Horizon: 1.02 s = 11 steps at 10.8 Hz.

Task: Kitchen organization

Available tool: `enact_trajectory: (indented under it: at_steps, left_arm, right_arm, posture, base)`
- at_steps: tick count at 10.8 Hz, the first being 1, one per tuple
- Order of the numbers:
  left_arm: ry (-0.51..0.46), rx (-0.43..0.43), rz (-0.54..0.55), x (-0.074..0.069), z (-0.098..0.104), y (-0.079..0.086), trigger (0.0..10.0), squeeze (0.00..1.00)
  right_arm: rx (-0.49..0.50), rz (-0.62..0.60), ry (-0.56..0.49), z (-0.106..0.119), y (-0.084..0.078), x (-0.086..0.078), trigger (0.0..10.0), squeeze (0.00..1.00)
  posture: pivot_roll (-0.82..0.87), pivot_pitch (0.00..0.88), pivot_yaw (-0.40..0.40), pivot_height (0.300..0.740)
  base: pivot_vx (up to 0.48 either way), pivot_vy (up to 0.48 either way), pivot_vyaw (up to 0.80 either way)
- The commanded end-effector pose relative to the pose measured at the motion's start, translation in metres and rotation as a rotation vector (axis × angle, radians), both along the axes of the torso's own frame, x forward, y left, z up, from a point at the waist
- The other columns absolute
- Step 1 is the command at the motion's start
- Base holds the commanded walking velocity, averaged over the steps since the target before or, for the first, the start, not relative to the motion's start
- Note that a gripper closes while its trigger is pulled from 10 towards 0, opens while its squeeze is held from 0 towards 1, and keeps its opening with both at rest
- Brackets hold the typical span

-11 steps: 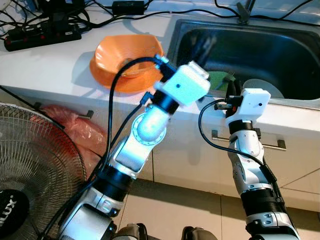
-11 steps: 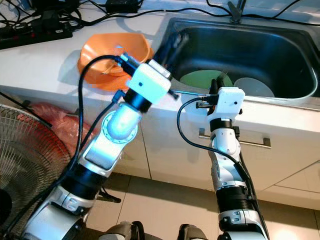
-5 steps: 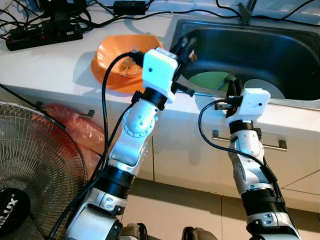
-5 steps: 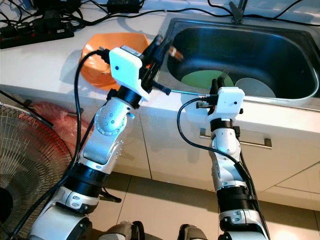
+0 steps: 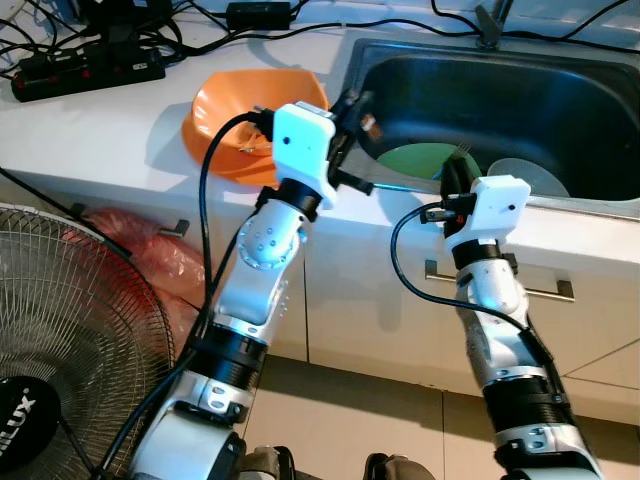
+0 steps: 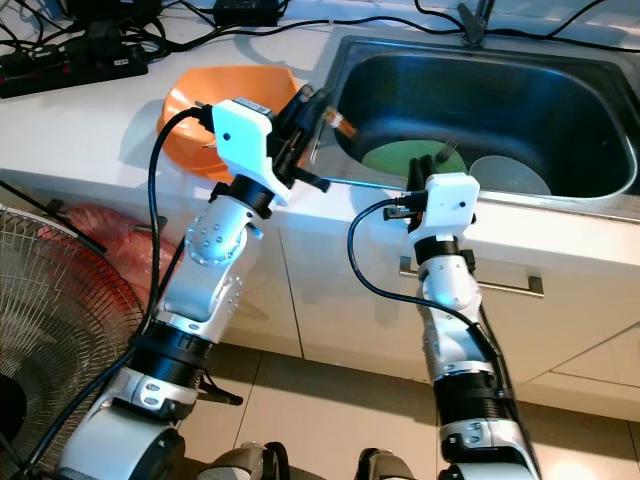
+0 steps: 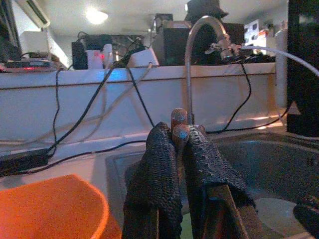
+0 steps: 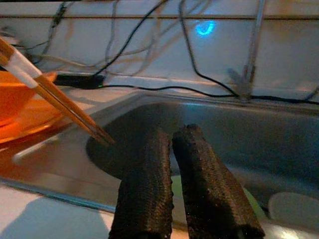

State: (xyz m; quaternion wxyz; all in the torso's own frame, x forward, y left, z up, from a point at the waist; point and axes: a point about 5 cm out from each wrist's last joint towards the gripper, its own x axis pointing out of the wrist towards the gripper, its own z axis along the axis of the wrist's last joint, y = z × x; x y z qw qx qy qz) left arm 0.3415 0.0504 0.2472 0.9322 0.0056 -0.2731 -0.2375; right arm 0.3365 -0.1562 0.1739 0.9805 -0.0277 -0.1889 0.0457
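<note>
Left wrist view: fingers [image 7: 164,164] clamp chopsticks [image 7: 178,124], lengths hidden; right fingers [image 8: 194,174] together

My fingers [image 8: 149,199] wear rough black knit-textured pads; the sink [image 5: 560,100] is brushed dull steel, the orange bowl [image 5: 235,125] glossy plastic, the desk [image 5: 110,140] smooth matt white

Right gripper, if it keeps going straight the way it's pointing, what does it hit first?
Probably the green plate in the sink. The right gripper points over the front rim at it, though depth is hard to judge.
</note>
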Motion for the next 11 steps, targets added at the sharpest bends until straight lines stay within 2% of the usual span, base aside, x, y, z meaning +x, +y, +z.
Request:
enact_trajectory:
  at_steps: [1, 3, 5, 6, 10, 11]
  left_arm:
    - [-0.025, 0.004, -0.008, 0.002, 0.007, 0.001, 10.0, 0.00]
    - [-0.020, 0.003, -0.008, 0.004, 0.006, 0.003, 10.0, 0.00]
    - [-0.029, -0.015, -0.024, 0.004, 0.010, 0.003, 10.0, 0.00]
    - [-0.031, -0.025, -0.029, 0.004, 0.012, 0.004, 10.0, 0.00]
    - [-0.035, -0.033, -0.037, 0.006, 0.013, 0.004, 10.0, 0.00]
    - [-0.033, -0.050, -0.043, 0.007, 0.016, 0.007, 10.0, 0.00]
  right_arm:
    - [0.002, 0.014, -0.024, 0.010, -0.009, -0.002, 10.0, 0.00]
    - [-0.013, -0.009, -0.035, 0.014, -0.019, -0.001, 10.0, 0.00]
    - [-0.023, 0.017, -0.020, 0.011, -0.014, -0.003, 10.0, 0.00]
    - [-0.016, 0.021, -0.021, 0.011, -0.012, -0.003, 10.0, 1.00]
    - [-0.018, 0.048, -0.032, 0.013, -0.001, -0.002, 10.0, 1.00]
    - [-0.032, 0.071, -0.044, 0.016, 0.007, -0.002, 10.0, 1.00]
  posture:
    - [-0.02, 0.124, 0.037, 0.740]
    - [-0.02, 0.121, 0.038, 0.740]
    - [-0.02, 0.116, 0.041, 0.740]
    - [-0.02, 0.113, 0.043, 0.740]
    - [-0.01, 0.121, 0.042, 0.740]
    - [-0.01, 0.122, 0.043, 0.740]
  base:
    - [0.000, 0.000, 0.00]
    - [0.000, 0.000, 0.00]
    - [0.000, 0.000, 0.00]
    - [0.000, 0.000, 0.00]
    - [0.000, 0.000, 0.00]
    - [0.000, 0.000, 0.00]
